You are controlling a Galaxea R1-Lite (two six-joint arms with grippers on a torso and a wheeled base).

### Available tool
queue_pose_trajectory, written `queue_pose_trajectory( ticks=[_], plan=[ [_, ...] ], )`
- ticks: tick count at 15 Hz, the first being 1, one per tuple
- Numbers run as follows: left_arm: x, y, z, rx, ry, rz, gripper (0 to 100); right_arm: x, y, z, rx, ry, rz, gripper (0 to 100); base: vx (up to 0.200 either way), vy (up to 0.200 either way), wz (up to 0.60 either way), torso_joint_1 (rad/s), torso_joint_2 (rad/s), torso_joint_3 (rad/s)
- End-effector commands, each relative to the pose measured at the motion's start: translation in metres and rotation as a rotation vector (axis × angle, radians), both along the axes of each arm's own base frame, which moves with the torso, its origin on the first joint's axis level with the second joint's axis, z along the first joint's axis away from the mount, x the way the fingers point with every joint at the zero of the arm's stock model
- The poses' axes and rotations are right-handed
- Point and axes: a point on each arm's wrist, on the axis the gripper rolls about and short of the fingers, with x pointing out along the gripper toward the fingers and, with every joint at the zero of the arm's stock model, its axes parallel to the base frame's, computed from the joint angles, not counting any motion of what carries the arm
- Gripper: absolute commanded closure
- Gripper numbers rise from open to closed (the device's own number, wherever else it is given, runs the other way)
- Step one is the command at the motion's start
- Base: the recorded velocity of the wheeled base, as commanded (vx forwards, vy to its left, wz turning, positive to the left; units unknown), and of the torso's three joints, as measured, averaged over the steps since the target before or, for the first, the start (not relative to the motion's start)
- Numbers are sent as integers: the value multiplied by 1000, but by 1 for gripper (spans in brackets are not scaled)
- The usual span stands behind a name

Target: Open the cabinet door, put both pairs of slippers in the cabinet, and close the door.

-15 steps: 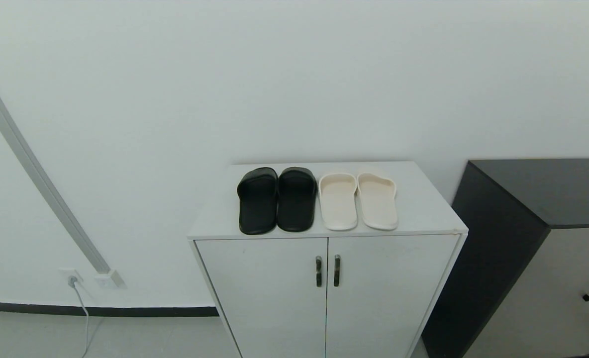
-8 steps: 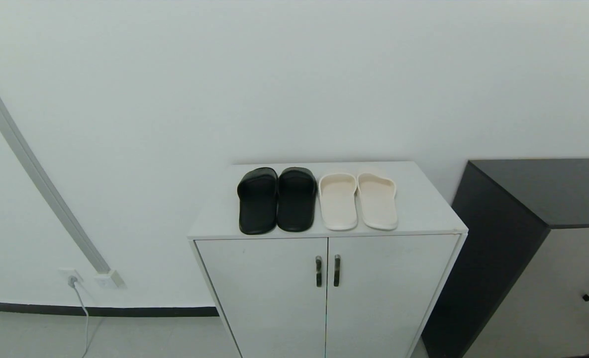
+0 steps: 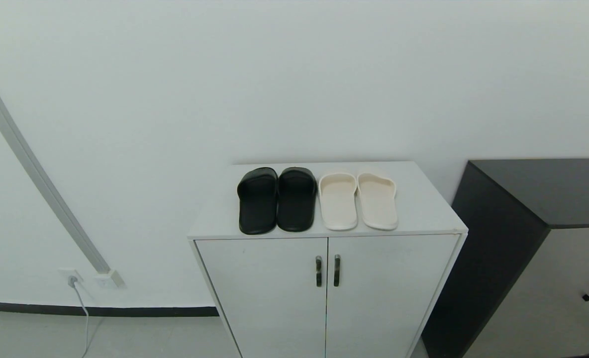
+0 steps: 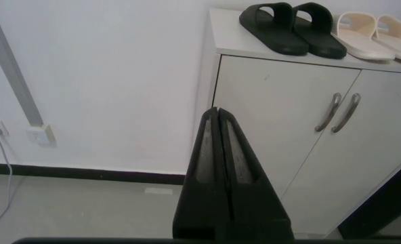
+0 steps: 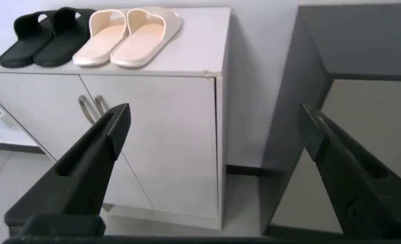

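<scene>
Left gripper (image 4: 218,114) closed; black slippers (image 3: 273,204), cream slippers (image 3: 338,204) atop closed cabinet (image 3: 269,293).

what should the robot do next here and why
Probably bring the open right gripper to the right door handle: both cabinet doors are shut, and the black slippers and cream slippers sit on top, so nothing can go in yet. The left gripper is shut.

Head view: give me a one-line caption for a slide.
Black slippers and cream slippers sit side by side on top of a closed white cabinet.
</scene>
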Motion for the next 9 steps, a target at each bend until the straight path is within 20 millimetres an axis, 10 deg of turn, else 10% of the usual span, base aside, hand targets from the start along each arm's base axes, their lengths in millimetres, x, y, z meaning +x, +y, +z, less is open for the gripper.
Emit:
queue_pose_trajectory(
  ticks=[1,9],
  plan=[
    [0,0,0,0,0,0,100,61,22,7,3,115,78,0,0,0,0,0,0,0],
    [0,0,0,3,0,0,100,127,137,61,59,86,163,0,0,0,0,0,0,0]
  ],
)
